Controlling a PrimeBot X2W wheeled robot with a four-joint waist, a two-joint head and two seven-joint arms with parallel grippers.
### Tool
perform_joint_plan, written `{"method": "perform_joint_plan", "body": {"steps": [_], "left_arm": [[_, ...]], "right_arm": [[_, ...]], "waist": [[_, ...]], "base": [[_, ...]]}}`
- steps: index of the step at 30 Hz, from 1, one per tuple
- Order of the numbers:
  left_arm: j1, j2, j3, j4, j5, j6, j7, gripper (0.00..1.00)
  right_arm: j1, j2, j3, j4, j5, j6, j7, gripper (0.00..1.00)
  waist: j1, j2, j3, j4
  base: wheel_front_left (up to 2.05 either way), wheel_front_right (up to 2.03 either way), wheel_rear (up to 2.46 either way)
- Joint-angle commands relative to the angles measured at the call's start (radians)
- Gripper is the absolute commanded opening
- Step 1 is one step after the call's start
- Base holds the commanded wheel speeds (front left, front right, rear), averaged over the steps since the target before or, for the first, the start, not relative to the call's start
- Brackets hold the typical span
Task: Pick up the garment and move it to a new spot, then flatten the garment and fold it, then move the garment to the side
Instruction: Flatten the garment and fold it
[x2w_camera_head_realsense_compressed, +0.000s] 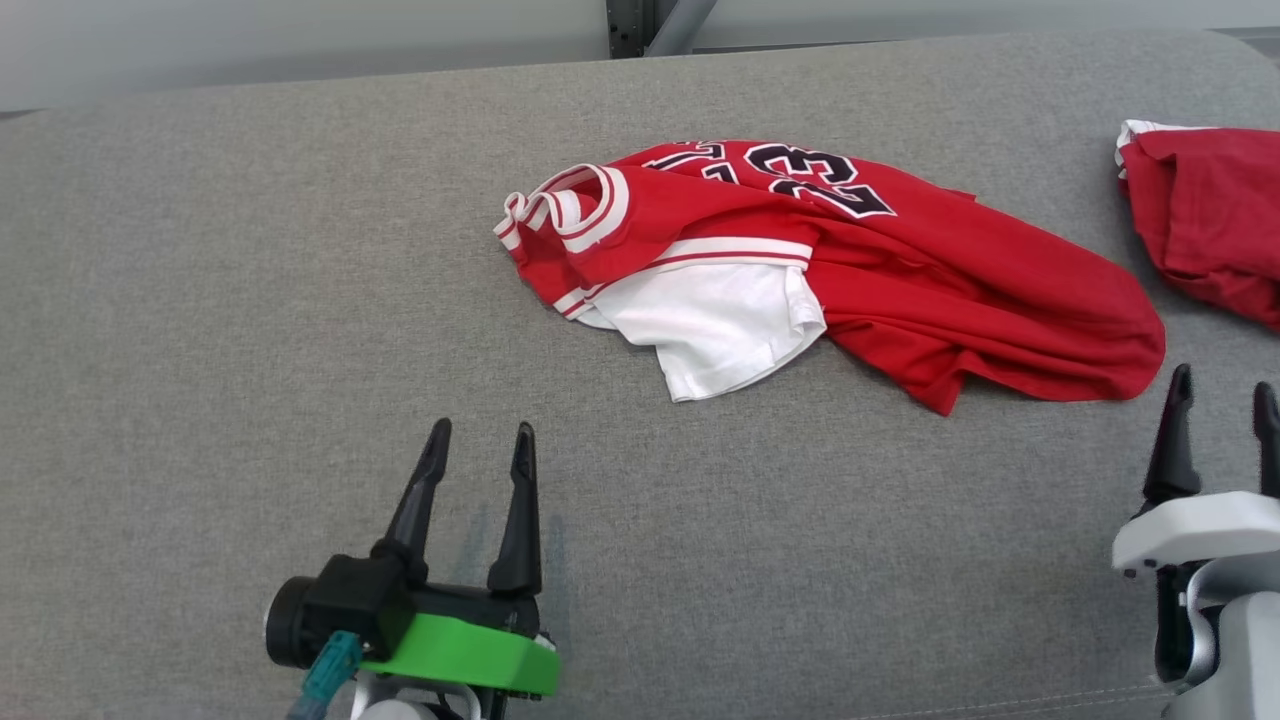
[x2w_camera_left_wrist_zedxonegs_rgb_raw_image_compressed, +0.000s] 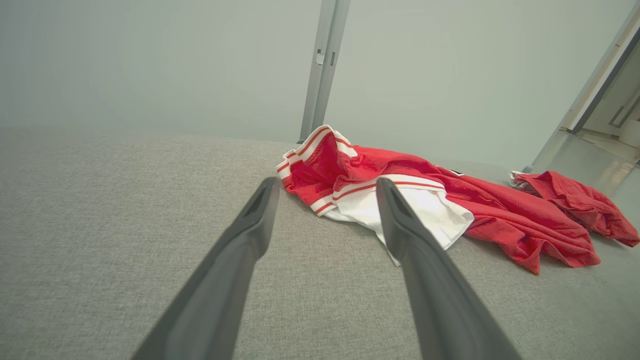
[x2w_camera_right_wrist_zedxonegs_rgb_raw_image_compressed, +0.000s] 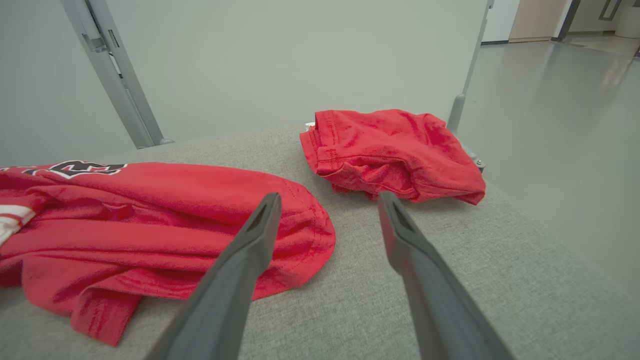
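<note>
Crumpled red-and-white fabric jersey lies just ahead of left claw and right claw, both wide apart, empty. Probably soft, light, floppy; I'd pinch the near hem.

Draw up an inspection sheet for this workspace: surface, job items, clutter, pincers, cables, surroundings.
Surface: grey fabric pad, flat and even.
Job's things: red jersey lies crumpled near the middle, number 23 facing up, some white fabric showing; not yet flattened or folded.
Clutter: second red garment bunched at the pad's right edge, apart from the jersey.
Pincers: left pincer open and empty, short of the jersey; right pincer open and empty, near the jersey's right end.
Cables: teal plug at the left wrist.
Surroundings: pale wall, grey metal post behind the pad, bare floor to the right.
</note>
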Motion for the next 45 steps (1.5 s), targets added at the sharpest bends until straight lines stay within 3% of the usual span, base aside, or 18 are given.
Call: {"method": "perform_joint_plan", "body": {"steps": [1, 10, 20, 30, 35, 39, 40, 41, 45], "left_arm": [[-0.029, 0.002, -0.024, 0.032, -0.011, -0.013, -0.002, 1.00], [-0.226, 0.003, -0.190, 0.349, -0.111, -0.039, 0.029, 1.00], [-0.482, 0.003, -0.297, 0.691, -0.275, 0.064, 0.126, 1.00], [-0.572, 0.003, -0.353, 0.784, -0.350, 0.108, 0.028, 1.00], [-0.586, 0.003, -0.387, 0.834, -0.382, 0.131, 0.031, 1.00], [-0.579, 0.000, -0.438, 0.873, -0.441, 0.086, 0.114, 1.00], [-0.585, 0.001, -0.446, 0.878, -0.453, 0.086, 0.112, 0.67], [-0.592, 0.001, -0.451, 0.883, -0.460, 0.087, 0.099, 0.00], [-0.610, 0.002, -0.471, 0.903, -0.480, 0.077, 0.055, 0.00]], "right_arm": [[0.035, 0.002, 0.039, -0.008, 0.033, 0.000, -0.003, 1.00], [0.063, 0.000, 0.135, -0.062, 0.086, -0.001, -0.003, 1.00], [0.040, 0.001, 0.186, -0.102, 0.097, -0.001, -0.003, 1.00], [0.060, 0.001, 0.204, -0.109, 0.088, -0.001, -0.003, 1.00], [0.058, 0.001, 0.210, -0.113, 0.085, -0.001, -0.003, 1.00], [0.052, 0.001, 0.212, -0.118, 0.083, -0.001, -0.004, 1.00], [0.049, 0.001, 0.220, -0.122, 0.081, -0.001, -0.004, 1.00], [0.048, 0.002, 0.231, -0.126, 0.078, -0.001, -0.003, 1.00], [0.050, 0.001, 0.272, -0.151, 0.061, -0.001, -0.003, 1.00]], "waist": [[0.0000, -0.0001, 0.001, -0.018], [0.0000, -0.0001, 0.023, -0.082], [0.0000, -0.0001, 0.051, -0.170], [0.0000, -0.0001, 0.056, -0.209], [0.0000, -0.0001, 0.052, -0.221], [0.0000, -0.0001, 0.054, -0.226], [0.0000, -0.0001, 0.056, -0.226], [0.0000, -0.0001, 0.058, -0.226], [0.0000, -0.0001, 0.064, -0.218]], "base": [[0.00, 0.00, 0.00], [0.00, 0.00, 0.00], [0.00, 0.00, 0.00], [0.00, 0.00, 0.00], [0.00, 0.00, 0.00], [0.00, 0.00, 0.00], [0.00, 0.00, 0.00], [0.00, 0.00, 0.00], [0.00, 0.00, 0.00]]}}
